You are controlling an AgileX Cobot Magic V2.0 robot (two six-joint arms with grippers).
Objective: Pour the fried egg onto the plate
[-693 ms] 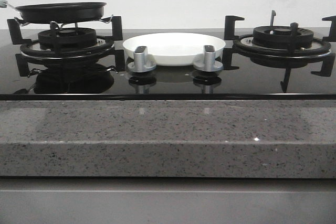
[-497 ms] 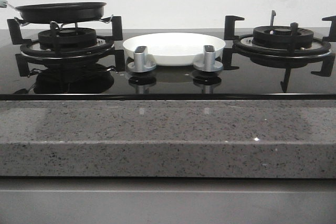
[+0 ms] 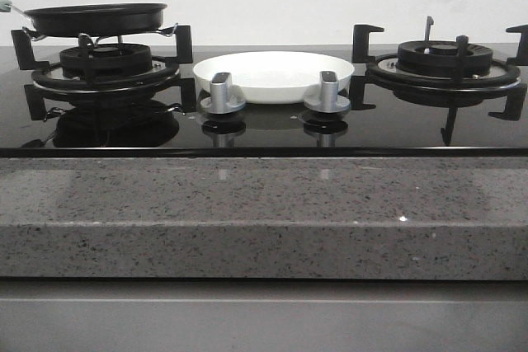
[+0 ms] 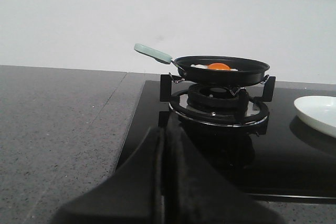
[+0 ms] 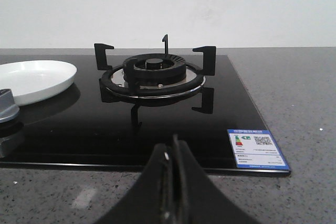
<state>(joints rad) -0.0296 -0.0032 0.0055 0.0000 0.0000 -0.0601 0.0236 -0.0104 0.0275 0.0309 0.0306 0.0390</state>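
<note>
- Task not started as far as the pictures show: fried egg (image 4: 218, 67) sits in the black frying pan (image 4: 223, 70), orange yolk visible over the rim in the left wrist view.
- In the front view the pan (image 3: 95, 19) rests on the left burner grate (image 3: 103, 63); the egg itself is hidden by the pan wall there.
- Plate (image 3: 272, 73) is bare, on the black glass hob between the two burners, just behind the two silver knobs (image 3: 223, 95). Also seen at the edge of both wrist views (image 4: 317, 114) (image 5: 34, 80).
- Left pincer (image 4: 164, 182): fingers pressed together, holding nothing; sits low over the grey table, well apart from the pan, facing its pale green handle (image 4: 152, 53).
- Right pincer (image 5: 172, 187): fingers also together, nothing held; over the table edge in front of the right burner (image 5: 155, 74), which is bare.
- Neither arm shows in the front view.
- Left to do, by my read: open the left pincer, reach and grip the handle, lift the pan, carry it over the plate, tilt so the egg slides out.
- Risk guess: the egg may stick or slide off past the shallow rim.
</note>
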